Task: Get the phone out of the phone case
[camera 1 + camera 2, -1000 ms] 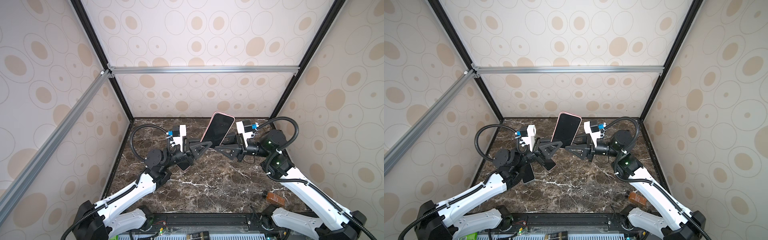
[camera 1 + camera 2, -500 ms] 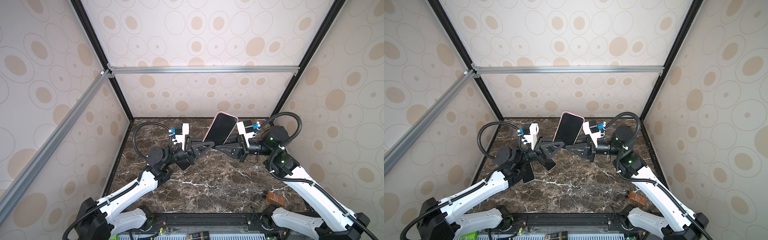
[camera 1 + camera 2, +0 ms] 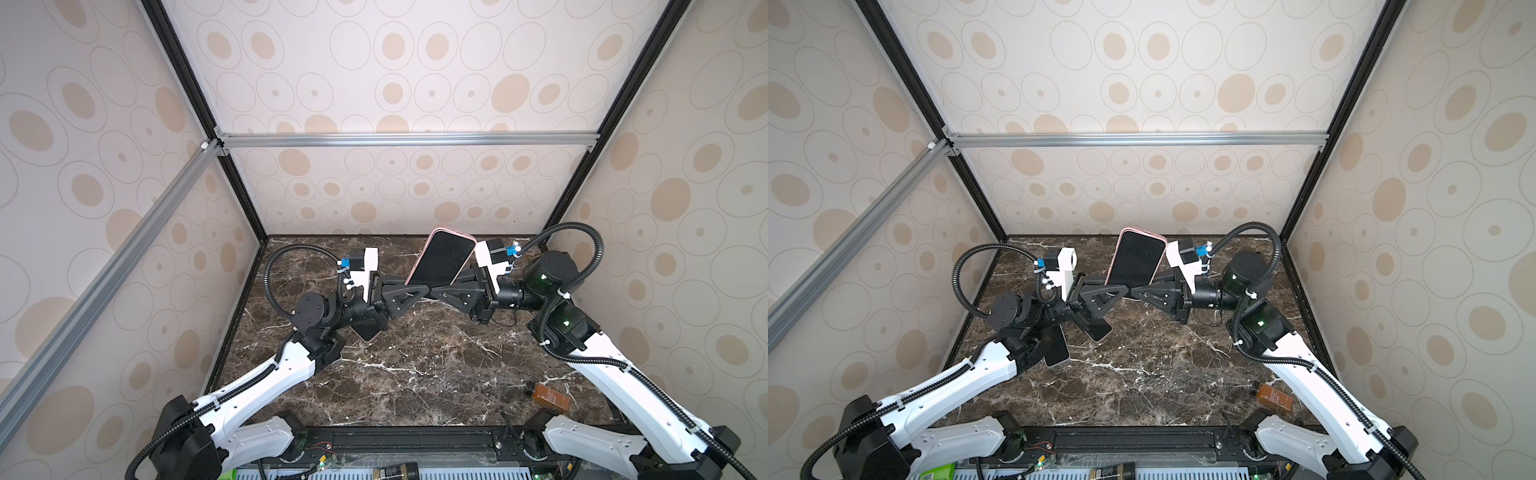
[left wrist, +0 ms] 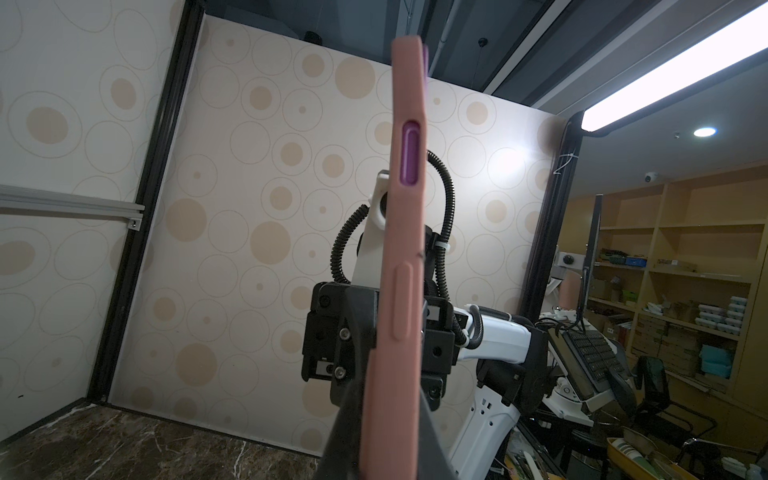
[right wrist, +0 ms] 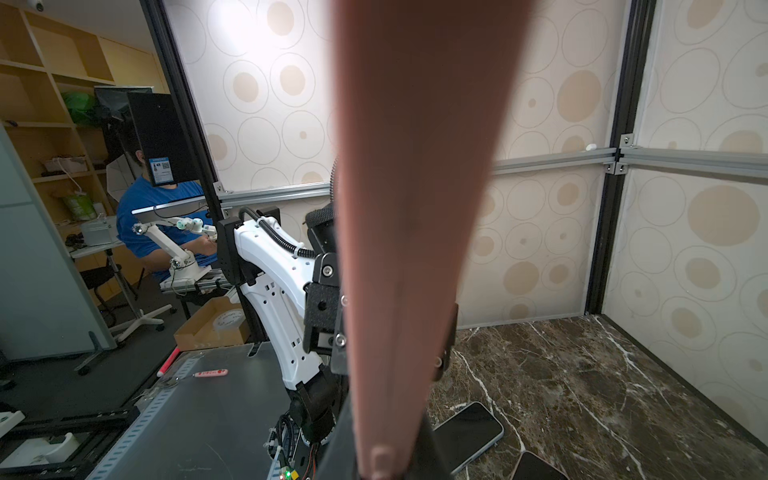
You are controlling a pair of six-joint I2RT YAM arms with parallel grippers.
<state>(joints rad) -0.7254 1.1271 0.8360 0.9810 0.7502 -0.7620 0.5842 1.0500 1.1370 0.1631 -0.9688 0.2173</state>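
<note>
Brown packet (image 3: 550,397) at table (image 3: 415,374) front, right side. Spare phones (image 3: 1059,349) flat under left arm, partly hidden. Mid-table, raised: left end effector (image 3: 422,287) and right end effector (image 3: 436,290) both clamped on pink phone case (image 4: 401,249) lower edge. Phone (image 3: 442,259) inside, tilted, screen toward camera.

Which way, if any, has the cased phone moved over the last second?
Yes, slightly. In both top views the phone has drifted right, toward the back right corner post. Its height against the back edge of the table looks slightly lower.
</note>
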